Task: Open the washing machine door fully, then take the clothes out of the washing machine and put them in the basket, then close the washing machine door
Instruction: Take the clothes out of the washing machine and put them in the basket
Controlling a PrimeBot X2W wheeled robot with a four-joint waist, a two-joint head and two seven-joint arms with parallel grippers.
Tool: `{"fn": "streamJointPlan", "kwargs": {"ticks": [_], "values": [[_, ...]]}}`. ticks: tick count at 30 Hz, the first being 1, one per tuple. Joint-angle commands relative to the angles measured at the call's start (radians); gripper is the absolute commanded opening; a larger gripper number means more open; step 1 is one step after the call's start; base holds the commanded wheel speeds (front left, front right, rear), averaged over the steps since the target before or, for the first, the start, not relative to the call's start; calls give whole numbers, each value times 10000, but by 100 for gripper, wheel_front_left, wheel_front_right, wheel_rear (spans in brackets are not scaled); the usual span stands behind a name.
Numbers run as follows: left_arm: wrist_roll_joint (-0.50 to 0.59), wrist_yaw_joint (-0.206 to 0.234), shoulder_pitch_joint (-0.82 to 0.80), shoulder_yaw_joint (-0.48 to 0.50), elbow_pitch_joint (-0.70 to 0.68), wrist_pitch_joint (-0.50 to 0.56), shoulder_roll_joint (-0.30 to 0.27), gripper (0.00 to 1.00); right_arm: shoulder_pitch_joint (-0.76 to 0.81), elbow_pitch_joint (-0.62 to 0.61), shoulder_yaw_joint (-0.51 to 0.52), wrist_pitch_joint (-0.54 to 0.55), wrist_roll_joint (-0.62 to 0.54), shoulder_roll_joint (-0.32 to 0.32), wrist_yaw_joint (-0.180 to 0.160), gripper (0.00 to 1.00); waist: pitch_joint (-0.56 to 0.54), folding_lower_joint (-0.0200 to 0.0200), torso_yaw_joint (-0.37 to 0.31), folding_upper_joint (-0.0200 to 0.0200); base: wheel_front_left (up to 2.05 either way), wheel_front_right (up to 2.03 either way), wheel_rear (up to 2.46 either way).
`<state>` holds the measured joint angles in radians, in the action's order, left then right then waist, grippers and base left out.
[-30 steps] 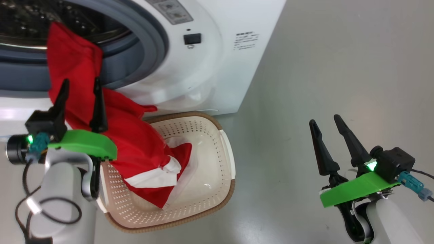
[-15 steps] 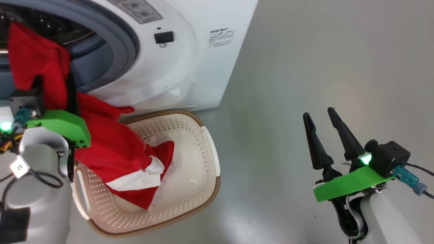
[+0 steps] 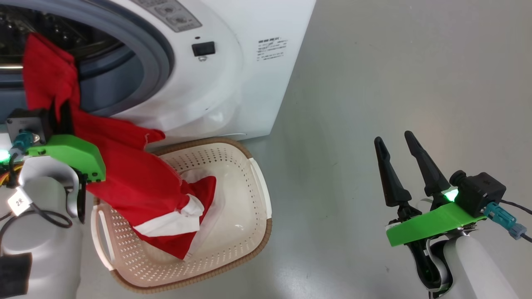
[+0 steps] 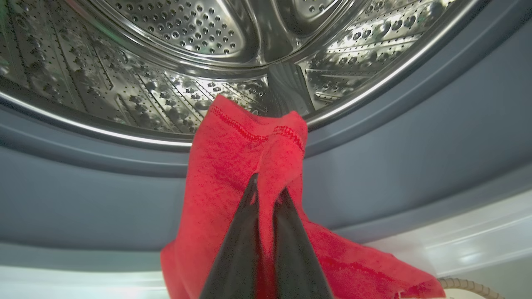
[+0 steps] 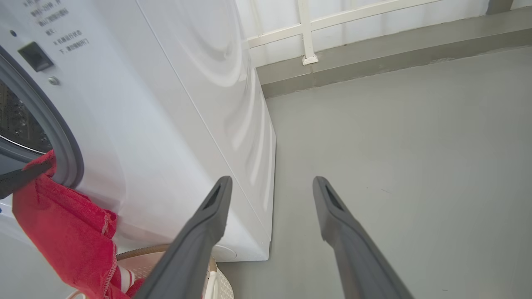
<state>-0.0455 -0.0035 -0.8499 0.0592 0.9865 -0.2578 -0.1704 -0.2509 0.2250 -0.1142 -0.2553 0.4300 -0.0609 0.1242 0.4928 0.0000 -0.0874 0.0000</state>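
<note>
One red garment (image 3: 124, 182) (white-trimmed) drapes from drum (image 4: 174, 50) to basket (image 3: 239, 245), left hand (image 4: 269, 185) clamped on it.

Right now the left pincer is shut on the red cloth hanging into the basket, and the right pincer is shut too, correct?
No: the right pincer is open, holding nothing, as the right wrist view shows. The left pincer is shut on the red cloth hanging into the basket.

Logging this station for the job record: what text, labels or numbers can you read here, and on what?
"2米", seemingly: white tag on the left arm's cable.
Printed label on the washing machine front: too small to read.
Grey sticker beside the door opening: blurred.
</note>
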Motion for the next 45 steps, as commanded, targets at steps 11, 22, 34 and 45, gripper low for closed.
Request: {"fn": "streamJointPlan", "kwargs": {"ticks": [11, 22, 34, 45], "values": [[-882, -337, 2145, 1014, -1928, -40, 495, 0, 200, -207, -135, -65, -57, -7, 65, 100, -244, 0, 396, 0, 0, 0, 0], [-1203, -792, 3480, 628, -1566, -40, 1175, 0, 193, -243, -101, -65, -60, -114, 65, 100, -191, 0, 621, 0, 0, 0, 0], [-2819, -1134, 2985, -1703, 594, -40, 1199, 0, -62, -281, -154, -65, -54, -107, 65, 100, 363, 0, 366, 0, 0, 0, 0], [-3521, -1220, 2587, -2310, 894, -40, 1200, 34, -129, -279, -46, -65, -68, -48, 65, 100, 512, 0, 271, 0, 0, 0, 0]]}}
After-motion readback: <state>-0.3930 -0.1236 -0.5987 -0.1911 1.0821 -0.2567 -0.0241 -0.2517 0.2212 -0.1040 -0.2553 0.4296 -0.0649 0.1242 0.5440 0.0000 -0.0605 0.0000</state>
